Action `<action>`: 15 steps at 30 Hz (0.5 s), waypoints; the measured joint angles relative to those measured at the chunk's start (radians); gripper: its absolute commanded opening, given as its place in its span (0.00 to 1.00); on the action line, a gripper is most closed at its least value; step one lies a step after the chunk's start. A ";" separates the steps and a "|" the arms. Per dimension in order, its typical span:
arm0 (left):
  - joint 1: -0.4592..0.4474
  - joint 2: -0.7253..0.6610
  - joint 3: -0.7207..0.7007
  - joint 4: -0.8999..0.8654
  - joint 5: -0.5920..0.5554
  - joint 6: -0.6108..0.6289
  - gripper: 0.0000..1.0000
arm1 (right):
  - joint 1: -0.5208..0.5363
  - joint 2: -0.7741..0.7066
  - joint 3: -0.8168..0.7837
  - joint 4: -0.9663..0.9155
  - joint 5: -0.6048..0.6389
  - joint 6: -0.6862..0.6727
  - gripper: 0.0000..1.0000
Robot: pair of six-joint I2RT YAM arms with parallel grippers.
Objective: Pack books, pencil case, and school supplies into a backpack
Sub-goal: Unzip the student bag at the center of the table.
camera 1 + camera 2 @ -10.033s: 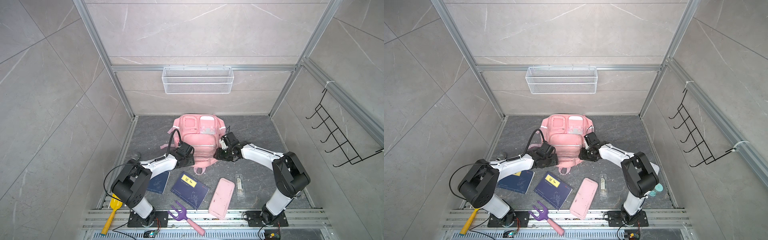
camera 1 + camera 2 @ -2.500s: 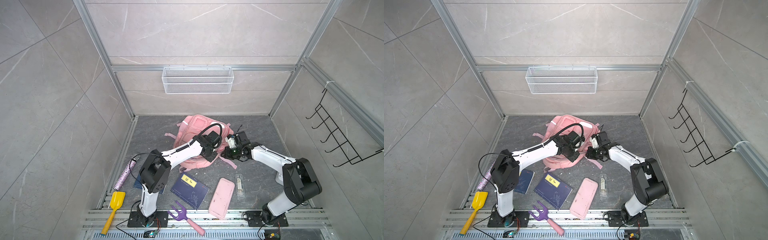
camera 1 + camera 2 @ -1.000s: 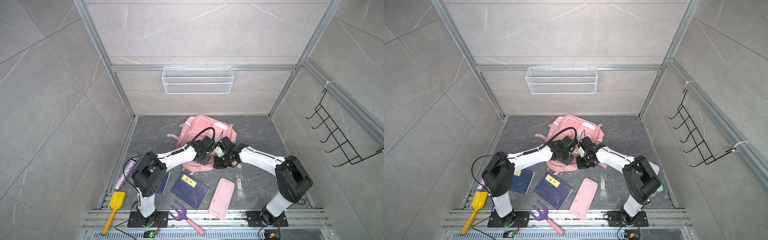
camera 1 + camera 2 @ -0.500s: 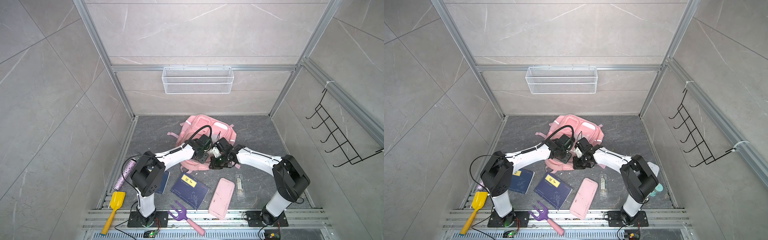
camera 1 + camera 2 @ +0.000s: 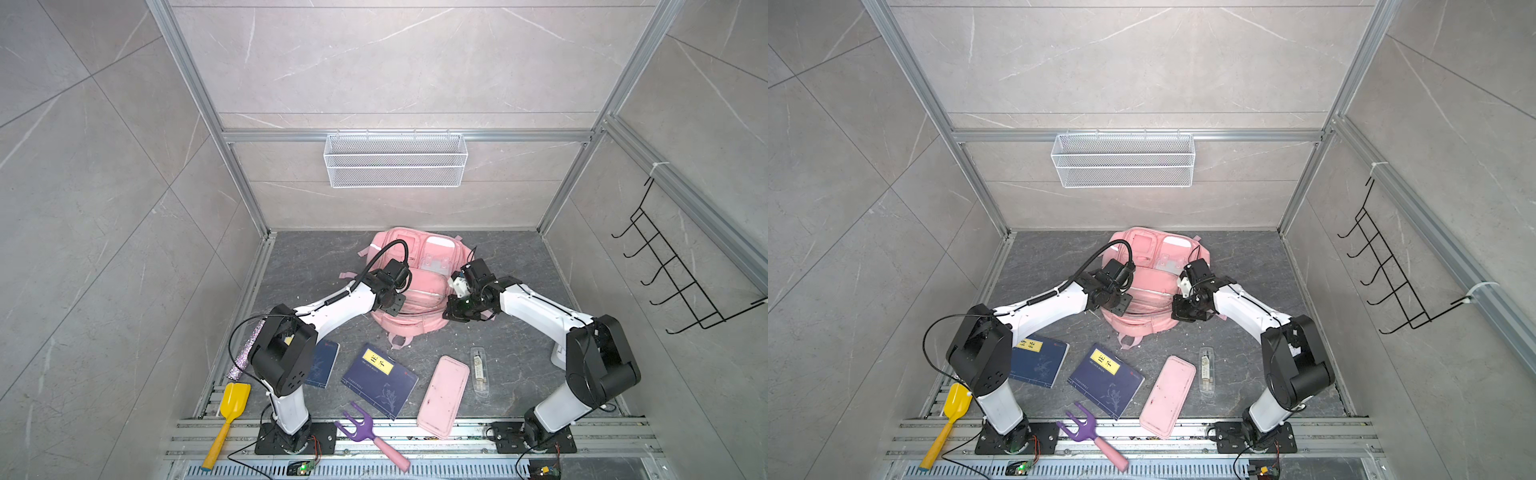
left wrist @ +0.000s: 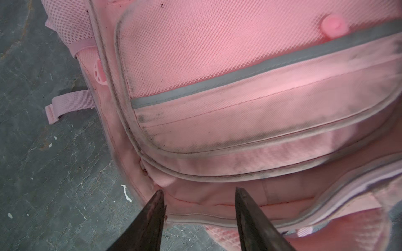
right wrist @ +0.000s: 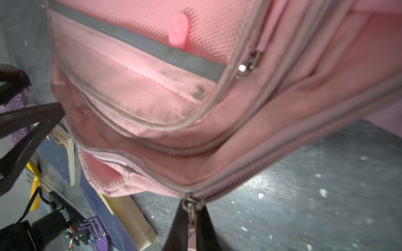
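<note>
Right wrist view: the right jaws are pinching the zipper pull of the backpack, lying far-centre on the counter; the left jaws are hovering half open, empty, at its left edge. Pulling along the track is looking wisest.

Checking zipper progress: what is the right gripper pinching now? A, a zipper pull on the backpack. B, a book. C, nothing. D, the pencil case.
A: in the right wrist view the right gripper is shut on the zipper pull of the backpack.
</note>
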 measured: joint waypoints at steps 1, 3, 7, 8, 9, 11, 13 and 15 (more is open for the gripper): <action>0.000 0.012 0.010 0.000 0.000 0.000 0.55 | -0.014 -0.005 0.002 -0.007 0.008 -0.005 0.00; 0.000 0.040 0.039 0.004 0.002 0.004 0.56 | -0.035 -0.010 0.006 -0.022 0.022 -0.011 0.00; -0.002 0.101 0.111 0.009 0.014 0.023 0.56 | -0.042 -0.010 0.008 -0.031 0.027 -0.011 0.00; -0.003 0.114 0.127 0.013 0.024 0.030 0.56 | -0.041 -0.010 0.008 -0.031 0.027 -0.011 0.00; -0.005 0.125 0.137 0.016 0.027 0.035 0.56 | -0.041 -0.010 0.008 -0.031 0.027 -0.011 0.00; -0.007 0.138 0.144 0.026 0.049 0.051 0.56 | -0.041 -0.010 0.003 -0.031 0.027 -0.011 0.00; -0.011 0.141 0.144 0.026 0.076 0.070 0.56 | -0.041 -0.010 -0.004 -0.028 0.026 -0.011 0.00; -0.020 0.141 0.143 0.032 0.108 0.090 0.56 | -0.041 -0.012 -0.015 -0.026 0.023 -0.011 0.00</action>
